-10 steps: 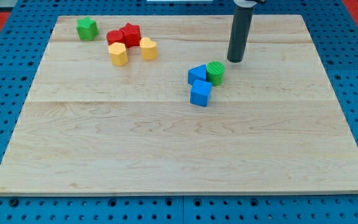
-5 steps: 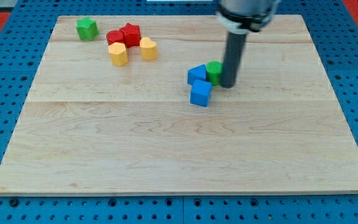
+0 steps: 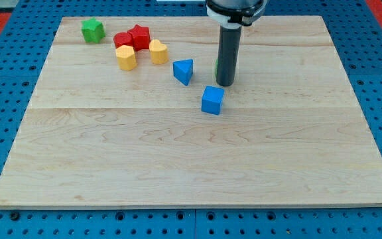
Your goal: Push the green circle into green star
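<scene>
Tip: my tip (image 3: 225, 84) has swept toward the view's left on the desk (image 3: 178, 159); a bare rod, no claw to open or close.
Green circle: almost hidden behind the rod, only a sliver (image 3: 217, 67) at its left edge.
Blue triangle (image 3: 184, 70): knocked left of the tip.
Blue cube (image 3: 212, 99): just below-left, barely moved.
Green star (image 3: 92, 30): far up-left; most of the pushing remains.

Bright, even overhead light — soft short shadows under blocks, no glare; image sharp, slight blur at rod top.
</scene>
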